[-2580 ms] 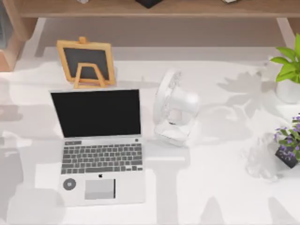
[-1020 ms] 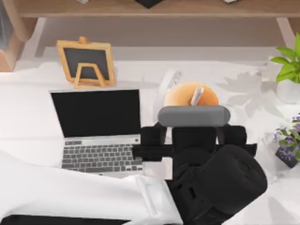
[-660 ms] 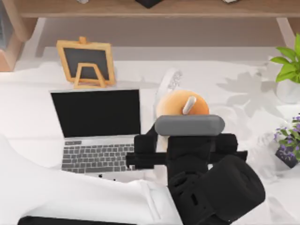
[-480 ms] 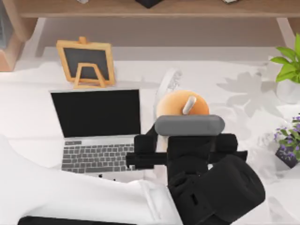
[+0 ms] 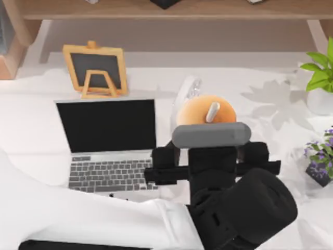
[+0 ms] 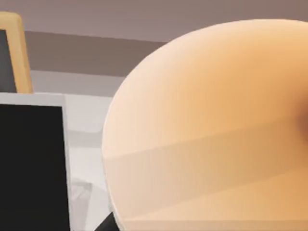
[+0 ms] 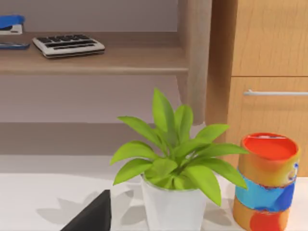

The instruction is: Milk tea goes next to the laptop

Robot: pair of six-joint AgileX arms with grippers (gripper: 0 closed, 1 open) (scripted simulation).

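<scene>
Beside laptop [image 5: 106, 156] on white table [image 5: 260, 88]: left end effector [image 5: 210, 148] holding milk tea [image 5: 205, 110].

An office desk: a laptop [image 5: 106, 156], small chalkboard [image 5: 96, 69], potted plant [image 7: 173, 173] and shelved calculator [image 7: 68, 45].

Matt tan-orange dome on the milk tea [image 5: 200, 110] — smooth silver laptop [image 5: 109, 156], wood-framed chalkboard [image 5: 96, 69]

On the table: one laptop [image 5: 106, 156], one cup of milk tea [image 5: 205, 110], one fan [image 5: 186, 89] and one small chalkboard [image 5: 96, 67]. There are two potted plants [image 5: 320, 78], one green and one purple-flowered. One can [image 7: 266, 180] and one calculator [image 7: 67, 45] also show.
</scene>
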